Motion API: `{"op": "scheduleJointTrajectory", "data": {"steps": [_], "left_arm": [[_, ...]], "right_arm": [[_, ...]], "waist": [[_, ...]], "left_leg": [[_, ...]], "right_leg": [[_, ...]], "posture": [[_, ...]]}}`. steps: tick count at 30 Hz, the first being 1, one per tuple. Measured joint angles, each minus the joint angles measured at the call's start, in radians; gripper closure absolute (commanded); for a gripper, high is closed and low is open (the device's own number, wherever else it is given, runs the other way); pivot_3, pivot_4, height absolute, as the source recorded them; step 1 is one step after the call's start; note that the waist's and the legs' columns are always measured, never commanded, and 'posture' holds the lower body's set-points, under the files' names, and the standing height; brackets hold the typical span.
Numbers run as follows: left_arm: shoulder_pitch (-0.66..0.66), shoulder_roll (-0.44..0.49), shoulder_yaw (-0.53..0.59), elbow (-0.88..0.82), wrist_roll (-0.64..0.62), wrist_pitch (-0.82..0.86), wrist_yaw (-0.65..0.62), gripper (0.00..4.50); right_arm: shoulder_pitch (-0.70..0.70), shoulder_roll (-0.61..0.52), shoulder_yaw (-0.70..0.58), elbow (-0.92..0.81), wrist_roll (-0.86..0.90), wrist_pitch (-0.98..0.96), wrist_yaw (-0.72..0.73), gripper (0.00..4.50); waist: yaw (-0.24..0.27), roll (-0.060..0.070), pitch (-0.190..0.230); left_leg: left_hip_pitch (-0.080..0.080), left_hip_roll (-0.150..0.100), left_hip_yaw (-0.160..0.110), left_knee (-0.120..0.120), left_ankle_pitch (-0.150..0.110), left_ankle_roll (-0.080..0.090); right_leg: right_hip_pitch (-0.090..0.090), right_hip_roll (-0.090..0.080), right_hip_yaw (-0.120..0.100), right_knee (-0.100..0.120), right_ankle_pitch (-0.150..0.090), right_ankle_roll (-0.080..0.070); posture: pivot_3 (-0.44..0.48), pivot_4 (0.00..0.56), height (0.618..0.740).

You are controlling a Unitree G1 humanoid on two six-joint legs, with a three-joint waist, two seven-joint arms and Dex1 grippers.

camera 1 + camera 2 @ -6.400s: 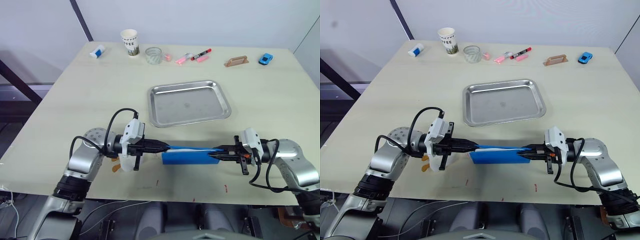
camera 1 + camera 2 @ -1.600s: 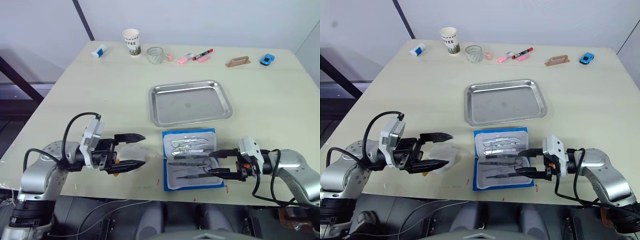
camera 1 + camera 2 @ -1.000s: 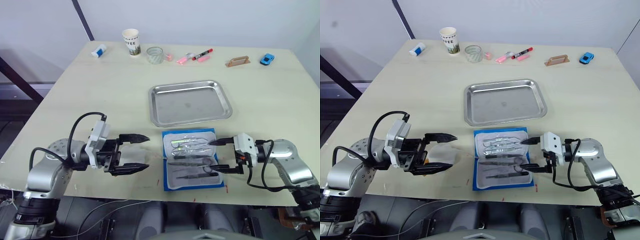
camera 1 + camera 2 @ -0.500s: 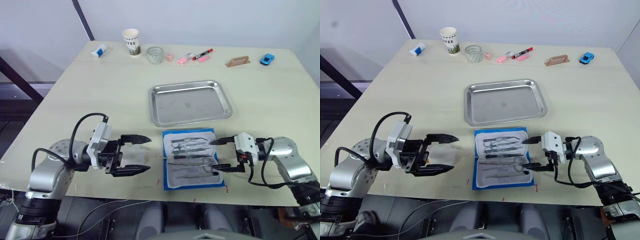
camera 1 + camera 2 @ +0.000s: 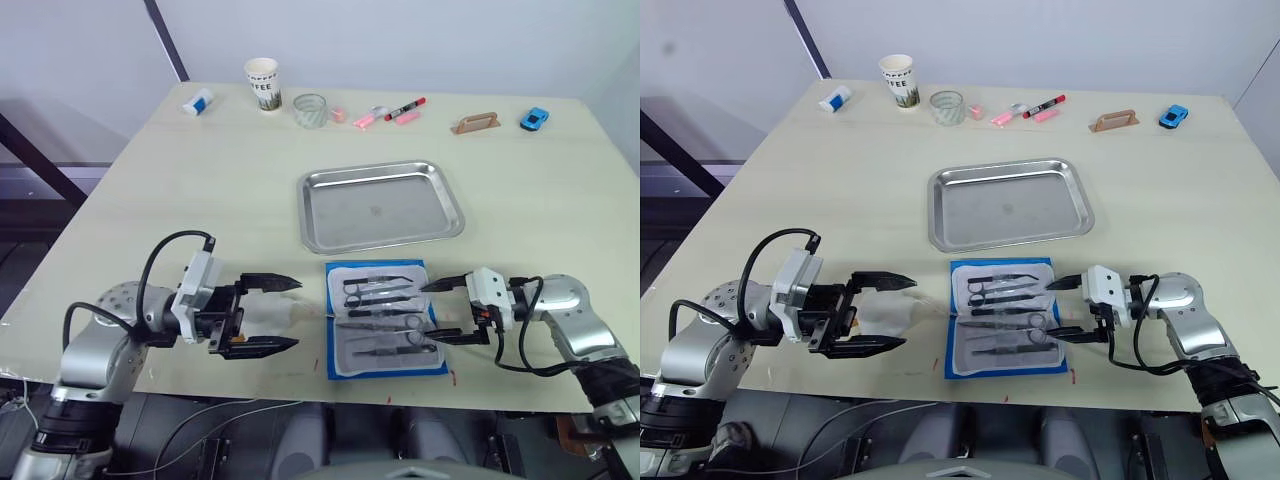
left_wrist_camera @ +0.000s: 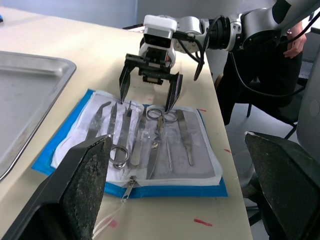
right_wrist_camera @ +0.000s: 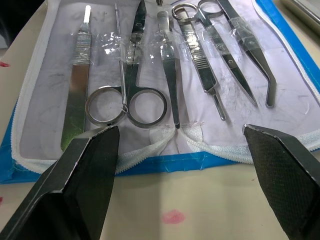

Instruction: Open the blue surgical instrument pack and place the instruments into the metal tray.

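Observation:
The blue surgical instrument pack [image 5: 388, 372] lies open and flat near the table's front edge. Several steel instruments [image 5: 380, 322] sit in rows on its pale lining, among them ring-handled scissors [image 7: 132, 95]. The metal tray [image 5: 345, 225] stands empty just behind the pack. My left gripper [image 5: 298, 313] is open to the left of the pack, its fingers either side of a pale translucent sheet [image 5: 262, 312] on the table. At the pack's right edge my right gripper [image 5: 425, 315] is open, fingertips pointing at the instruments, holding nothing.
Along the far edge stand a paper cup [image 5: 263, 82], a glass [image 5: 310, 110], pink pens and a red marker [image 5: 405, 108], a wooden block [image 5: 473, 123], a blue toy car [image 5: 533, 119] and a small tube [image 5: 197, 101]. The pack lies close to the front edge.
The pack, earlier shut and held between both grippers, now lies open. Over the last second the left gripper held still; the right gripper barely moved. Both are now open.

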Motion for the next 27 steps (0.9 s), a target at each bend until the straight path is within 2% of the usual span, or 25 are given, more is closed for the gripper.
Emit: {"op": "scheduleJointTrajectory", "data": {"steps": [12, 17, 27], "left_arm": [[0.036, -0.025, 0.0, -0.012, 0.008, -0.007, 0.046, 0.0], [0.035, -0.029, 0.0, -0.02, 0.008, -0.005, 0.064, 0.0], [0.025, -0.036, -0.007, -0.061, -0.002, 0.038, 0.11, 0.0]], "right_arm": [[-0.002, 0.007, 0.014, 0.044, -0.001, -0.039, -0.005, 0.19], [-0.011, 0.009, 0.028, 0.066, -0.001, -0.054, -0.002, 0.19], [-0.013, 0.01, 0.029, 0.066, -0.001, -0.05, -0.004, 0.19]], "waist": [[0.0, -0.003, -0.003], [-0.001, -0.004, -0.003], [-0.001, -0.004, -0.003]], "left_leg": [[0.003, 0.0, 0.0, -0.001, 0.0, 0.0], [0.017, 0.0, 0.0, -0.006, 0.0, 0.0], [0.017, 0.001, 0.0, -0.006, 0.0, 0.0]], "right_leg": [[0.003, 0.0, 0.0, -0.001, 0.0, 0.0], [0.016, 0.0, 0.0, -0.004, -0.002, -0.003], [0.016, 0.0, 0.0, -0.004, -0.002, -0.003]], "posture": [[0.0, 0.15, 0.74], [0.0, 0.15, 0.74], [0.0, 0.15, 0.74]]}}
